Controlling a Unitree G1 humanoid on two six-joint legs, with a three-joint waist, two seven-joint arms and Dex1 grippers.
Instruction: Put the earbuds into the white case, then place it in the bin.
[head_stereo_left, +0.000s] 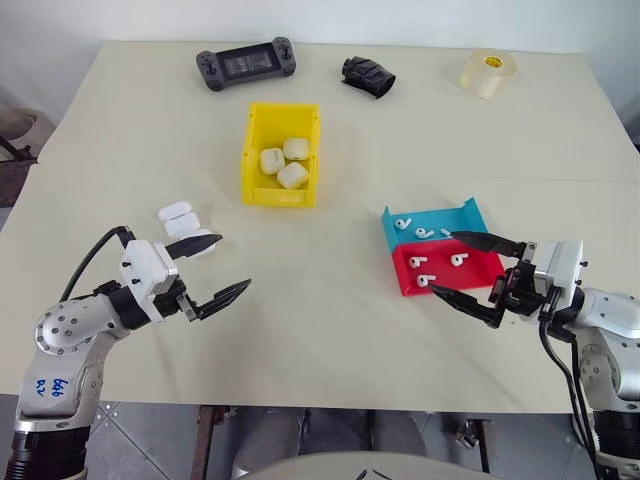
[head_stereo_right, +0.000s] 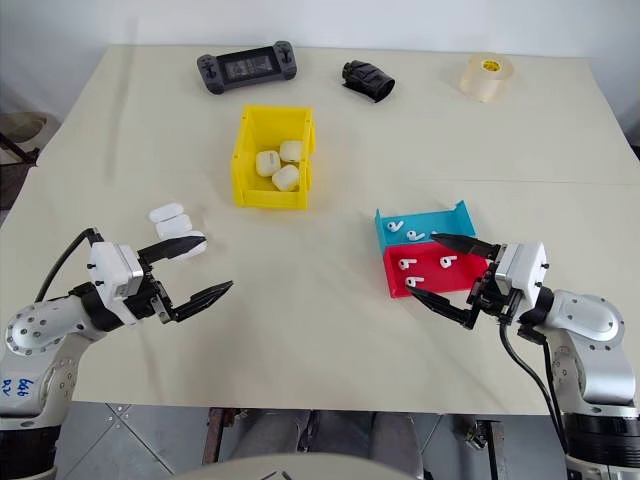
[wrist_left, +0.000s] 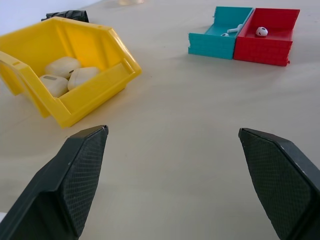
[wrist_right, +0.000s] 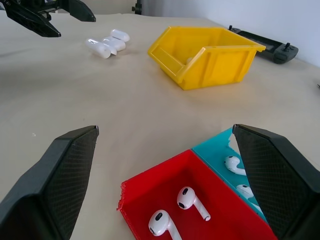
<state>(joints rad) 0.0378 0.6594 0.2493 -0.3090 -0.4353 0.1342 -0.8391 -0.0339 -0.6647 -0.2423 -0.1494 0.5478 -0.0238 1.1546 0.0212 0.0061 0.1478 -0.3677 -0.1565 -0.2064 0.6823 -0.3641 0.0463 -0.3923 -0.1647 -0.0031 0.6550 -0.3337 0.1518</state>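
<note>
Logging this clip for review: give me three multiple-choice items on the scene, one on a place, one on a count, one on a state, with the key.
1. Where do the white cases outside the bin lie?
A. on the table by the left pincer
B. in the red tray
C. beside the tape roll

2. How many cases are in the yellow bin?
A. one
B. three
C. five

3. How is the right pincer?
A. shut on an earbud
B. shut and empty
C. open and empty

Key:
1 A: the loose white cases lie on the table just beyond the left pincer.
2 B: three cases lie inside the yellow bin.
3 C: the right pincer has its fingers spread by the red tray, with nothing between them.
</note>
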